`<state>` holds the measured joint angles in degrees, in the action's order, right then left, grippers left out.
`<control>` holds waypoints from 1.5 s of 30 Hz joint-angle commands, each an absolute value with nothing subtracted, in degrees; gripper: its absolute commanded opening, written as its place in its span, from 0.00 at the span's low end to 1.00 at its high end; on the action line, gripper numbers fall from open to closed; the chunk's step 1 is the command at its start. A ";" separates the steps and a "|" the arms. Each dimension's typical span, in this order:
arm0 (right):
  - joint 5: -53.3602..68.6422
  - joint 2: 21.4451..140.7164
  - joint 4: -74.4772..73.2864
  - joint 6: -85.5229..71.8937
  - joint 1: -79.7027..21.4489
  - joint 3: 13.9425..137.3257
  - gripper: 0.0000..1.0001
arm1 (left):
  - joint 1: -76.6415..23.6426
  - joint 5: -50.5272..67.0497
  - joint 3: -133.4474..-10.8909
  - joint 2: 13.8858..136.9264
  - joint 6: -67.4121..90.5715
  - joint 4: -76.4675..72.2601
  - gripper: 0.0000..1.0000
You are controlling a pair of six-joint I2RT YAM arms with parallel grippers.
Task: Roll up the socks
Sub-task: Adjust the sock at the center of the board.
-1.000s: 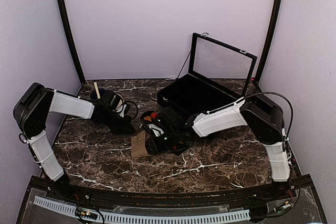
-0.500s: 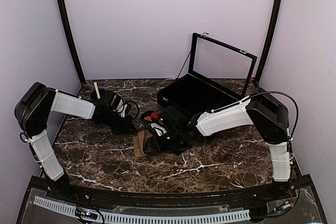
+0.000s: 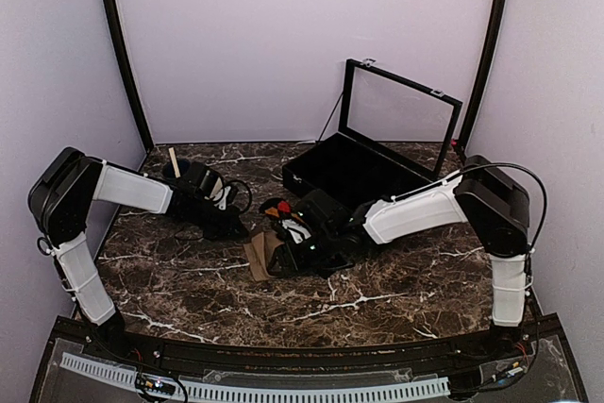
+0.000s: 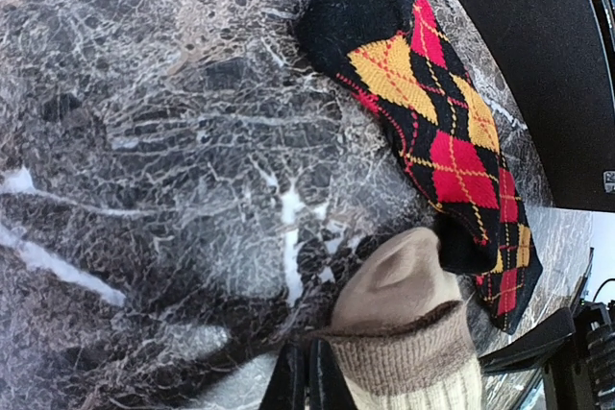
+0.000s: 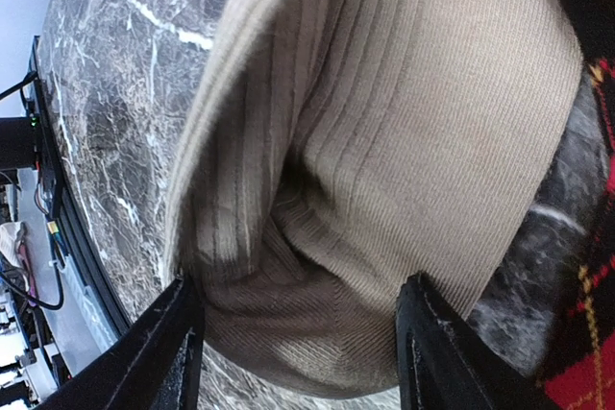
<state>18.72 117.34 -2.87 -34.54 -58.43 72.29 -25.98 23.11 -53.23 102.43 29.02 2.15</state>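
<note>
Ribbed tan sock point(image 5: 404, 122) lies bunched; argyle sock point(image 4: 437, 122) flat

Your right tool point(image 3: 286, 257) sits low over the tan sock point(image 3: 257, 257) at the centre of the table point(image 3: 396, 294); the argyle sock point(image 3: 279, 207) lies at its twelve o'clock, your left tool point(image 3: 226, 226) at ten o'clock.

Over the last 1 second the right gripper point(image 5: 298, 295) has spread its jaws wider on either side of the tan sock point(image 3: 260, 255) and drawn a little to the right, the sock's exposed patch shifting right with it and shrinking.
</note>
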 commanded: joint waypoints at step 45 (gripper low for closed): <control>21.82 113.39 -5.47 -32.60 -59.16 69.01 0.09 | -31.20 16.72 -56.25 95.59 31.00 5.98 0.43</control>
<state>20.12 114.45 -7.22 -32.29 -58.37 68.97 -31.09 20.49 -58.65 102.52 30.24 4.14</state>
